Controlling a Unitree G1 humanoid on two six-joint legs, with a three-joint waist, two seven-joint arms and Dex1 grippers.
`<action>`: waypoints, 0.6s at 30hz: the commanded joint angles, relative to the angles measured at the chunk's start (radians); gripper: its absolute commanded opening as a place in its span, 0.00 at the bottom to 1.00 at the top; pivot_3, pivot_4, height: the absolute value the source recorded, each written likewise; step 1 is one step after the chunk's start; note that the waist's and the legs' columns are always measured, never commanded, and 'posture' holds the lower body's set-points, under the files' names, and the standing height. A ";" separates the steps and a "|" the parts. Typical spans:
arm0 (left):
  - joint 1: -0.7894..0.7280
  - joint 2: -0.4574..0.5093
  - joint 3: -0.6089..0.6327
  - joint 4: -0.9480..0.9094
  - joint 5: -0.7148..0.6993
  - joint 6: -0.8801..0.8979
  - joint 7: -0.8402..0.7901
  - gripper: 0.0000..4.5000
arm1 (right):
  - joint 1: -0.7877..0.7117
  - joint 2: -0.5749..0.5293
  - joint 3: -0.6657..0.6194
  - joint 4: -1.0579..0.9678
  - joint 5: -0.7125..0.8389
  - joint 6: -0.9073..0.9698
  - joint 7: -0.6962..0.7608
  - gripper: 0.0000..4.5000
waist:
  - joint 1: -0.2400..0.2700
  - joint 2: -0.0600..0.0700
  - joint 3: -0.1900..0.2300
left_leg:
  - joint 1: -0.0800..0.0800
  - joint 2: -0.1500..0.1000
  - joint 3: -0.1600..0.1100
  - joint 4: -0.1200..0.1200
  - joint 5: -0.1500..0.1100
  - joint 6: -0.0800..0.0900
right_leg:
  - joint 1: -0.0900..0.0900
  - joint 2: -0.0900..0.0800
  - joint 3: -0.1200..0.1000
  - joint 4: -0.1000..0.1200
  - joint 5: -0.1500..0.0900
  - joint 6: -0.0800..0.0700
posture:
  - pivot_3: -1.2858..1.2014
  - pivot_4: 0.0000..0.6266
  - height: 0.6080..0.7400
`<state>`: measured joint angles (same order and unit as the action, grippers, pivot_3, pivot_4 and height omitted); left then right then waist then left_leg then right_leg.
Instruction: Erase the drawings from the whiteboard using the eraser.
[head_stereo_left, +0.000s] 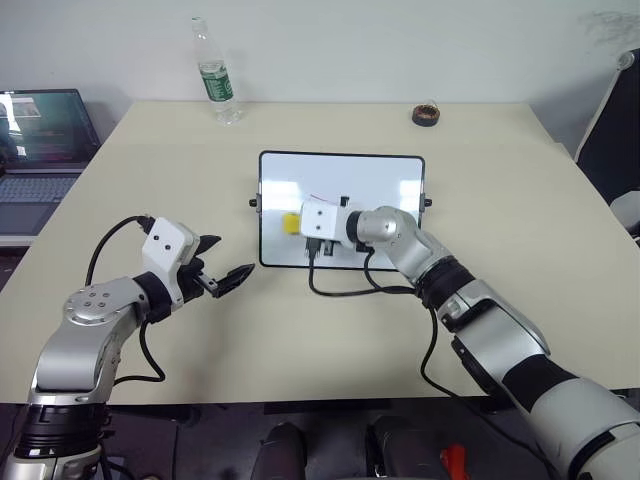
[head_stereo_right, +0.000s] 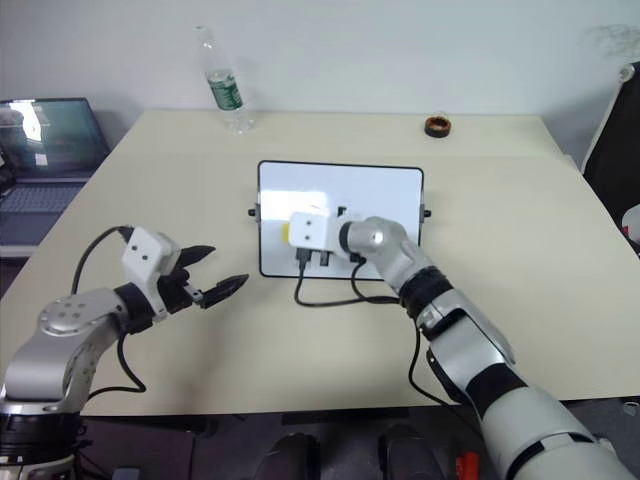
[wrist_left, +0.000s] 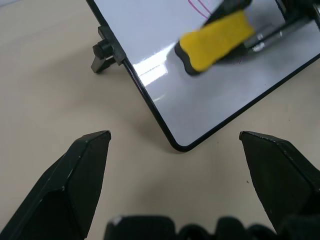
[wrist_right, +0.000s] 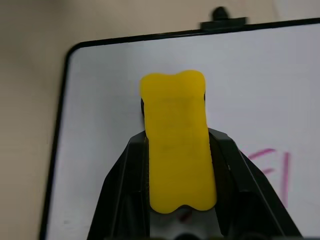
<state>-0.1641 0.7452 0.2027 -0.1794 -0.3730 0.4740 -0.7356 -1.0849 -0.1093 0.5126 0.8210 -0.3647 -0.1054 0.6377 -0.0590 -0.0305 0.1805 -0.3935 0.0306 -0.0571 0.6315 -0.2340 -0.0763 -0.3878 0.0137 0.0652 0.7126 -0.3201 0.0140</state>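
The whiteboard (head_stereo_left: 380, 185) lies on the tan table in front of me, black-framed with small knobs on its short sides. Thin pink-red drawings (head_stereo_left: 322, 197) run across its middle, and the right wrist view shows the drawings (wrist_right: 276, 167) beside the eraser. My right gripper (head_stereo_left: 297, 224) is shut on the yellow eraser (head_stereo_left: 291, 223), which rests over the board's left half. In the right wrist view the eraser (wrist_right: 175, 125) sits between the two black fingers. My left gripper (head_stereo_left: 232, 256) stands open and holds nothing, above the table left of the board's near left corner (wrist_left: 177, 146).
A clear plastic bottle (head_stereo_left: 215, 75) stands at the table's far edge, and a dark tape roll (head_stereo_left: 427, 115) lies at the far right. A laptop (head_stereo_left: 40, 140) sits off to the left. A black cable (head_stereo_left: 340, 290) trails from my right wrist across the table.
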 joint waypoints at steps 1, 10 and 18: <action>0.001 0.000 0.016 -0.022 -0.001 -0.017 0.000 1.00 | -0.053 -0.004 -0.083 0.052 -0.014 0.013 -0.215 0.27 | 0.001 0.000 0.000 | 0.000 0.000 0.000 0.000 0.000 0.000 | 0.000 0.000 0.000 0.000 0.000 0.000 | 0.52 0.24 1.00; -0.003 -0.008 0.008 -0.015 0.001 -0.022 -0.001 1.00 | -0.004 -0.057 -0.071 0.095 -0.020 0.027 -0.103 0.27 | 0.004 -0.001 -0.001 | 0.000 0.000 0.000 -0.001 0.001 0.000 | 0.001 -0.001 0.000 -0.002 0.000 0.000 | 0.52 0.24 1.00; -0.012 -0.013 -0.001 -0.008 0.003 -0.025 -0.005 1.00 | 0.061 -0.124 -0.009 -0.013 -0.065 -0.035 -0.011 0.27 | 0.004 -0.001 -0.001 | 0.014 -0.001 0.000 -0.001 0.001 0.000 | 0.014 0.000 0.000 -0.002 0.000 0.000 | 0.52 0.24 1.00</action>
<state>-0.1620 0.7341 0.1996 -0.1788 -0.3725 0.4697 -0.7354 -1.0319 -0.2083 0.4986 0.7696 -0.3892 -0.1538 0.6467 -0.0554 -0.0313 0.1800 -0.3790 0.0293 -0.0571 0.6305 -0.2334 -0.0765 -0.3739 0.0137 0.0650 0.7108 -0.3205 0.0140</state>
